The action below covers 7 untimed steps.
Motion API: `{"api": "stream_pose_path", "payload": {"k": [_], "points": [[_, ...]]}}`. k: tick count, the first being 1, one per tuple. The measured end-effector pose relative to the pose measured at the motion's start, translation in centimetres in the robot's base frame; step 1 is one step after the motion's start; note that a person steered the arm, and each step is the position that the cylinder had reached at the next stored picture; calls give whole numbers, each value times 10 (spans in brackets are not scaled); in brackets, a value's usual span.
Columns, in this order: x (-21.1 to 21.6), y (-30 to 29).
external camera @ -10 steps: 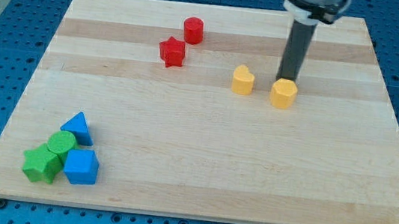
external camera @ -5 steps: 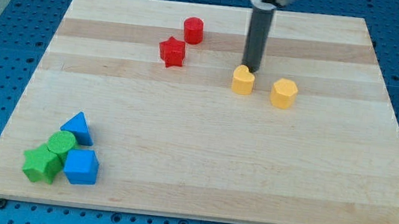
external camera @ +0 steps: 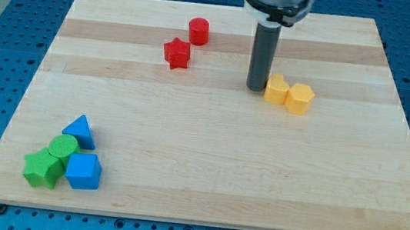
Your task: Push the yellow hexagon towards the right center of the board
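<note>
The yellow hexagon [external camera: 300, 98] sits right of the board's middle, in the upper half. A second yellow block [external camera: 275, 89], rounded on top, touches its left side. My tip [external camera: 256, 87] stands on the board just left of that second yellow block, touching or nearly touching it. The dark rod rises straight up from the tip to the grey-white arm end at the view's top.
A red cylinder [external camera: 198, 31] and a red star [external camera: 176, 53] lie upper centre-left. At the lower left sit a blue triangle [external camera: 79, 131], a green cylinder [external camera: 63, 147], a green star [external camera: 42, 168] and a blue cube [external camera: 83, 171]. The wooden board [external camera: 206, 169] lies on a blue pegboard.
My tip went left from behind the hexagon, then down to the left of the other yellow block. That block slid right into the hexagon, which moved slightly right.
</note>
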<state>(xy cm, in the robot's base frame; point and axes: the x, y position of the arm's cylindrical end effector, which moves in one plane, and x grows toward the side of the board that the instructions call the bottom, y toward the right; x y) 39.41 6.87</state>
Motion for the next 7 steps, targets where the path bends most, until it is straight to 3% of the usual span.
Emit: {"api": "stream_pose_path", "payload": {"k": [3,5,6,7], "points": [[0,50],[-2,10],[27,-10],[79,35]]}}
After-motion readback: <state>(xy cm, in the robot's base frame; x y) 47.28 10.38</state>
